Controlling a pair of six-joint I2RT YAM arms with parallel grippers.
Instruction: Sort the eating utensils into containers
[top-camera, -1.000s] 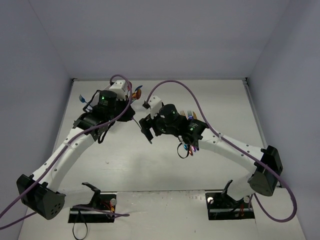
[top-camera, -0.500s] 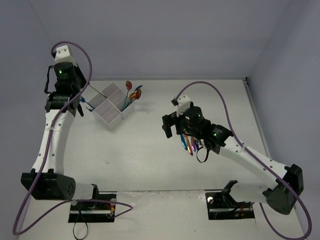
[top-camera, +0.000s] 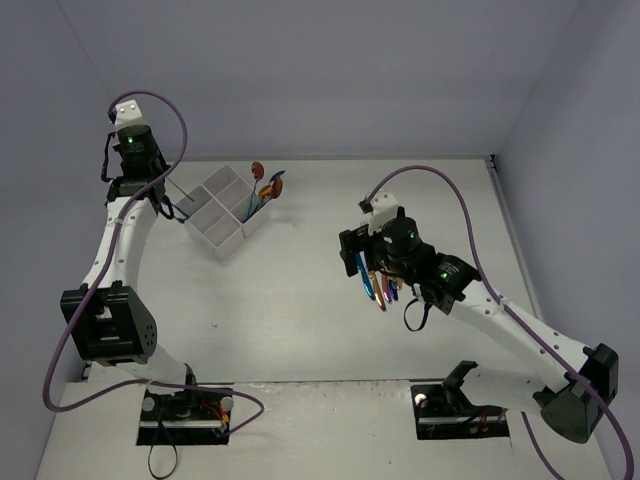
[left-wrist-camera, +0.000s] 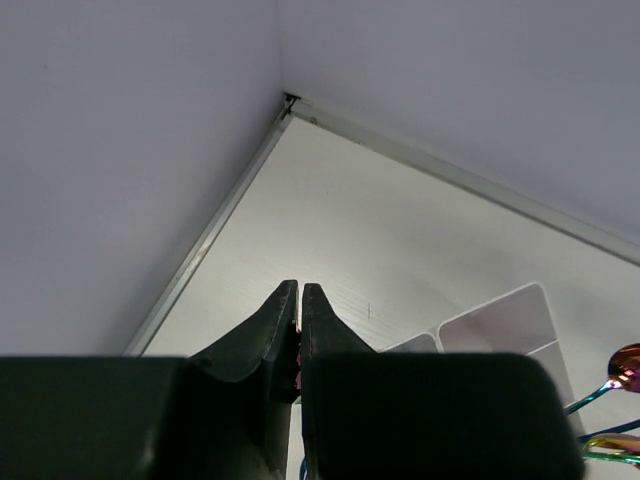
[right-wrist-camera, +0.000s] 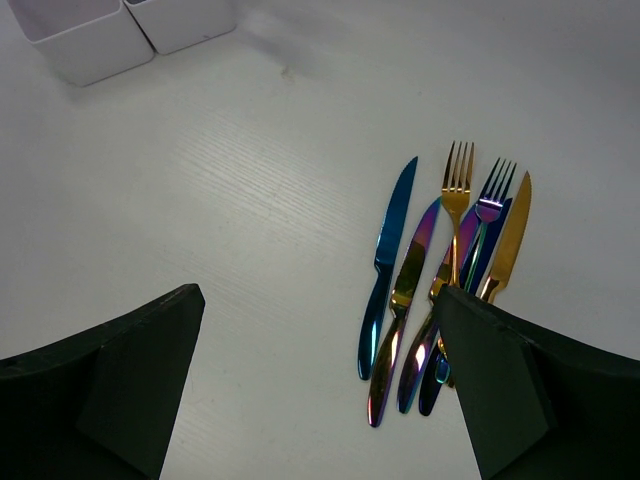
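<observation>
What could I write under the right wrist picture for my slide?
Open right gripper above rainbow knives and forks lying together on the table, white box at top left.

You see only part of the white divided box; iridescent metal spoons run off-frame.

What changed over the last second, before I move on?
The left gripper, shut, swung off the box to the far-left corner. The right gripper moved right over the loose utensils, jaws wide open. Box, its spoons and the loose utensils stayed put.
</observation>
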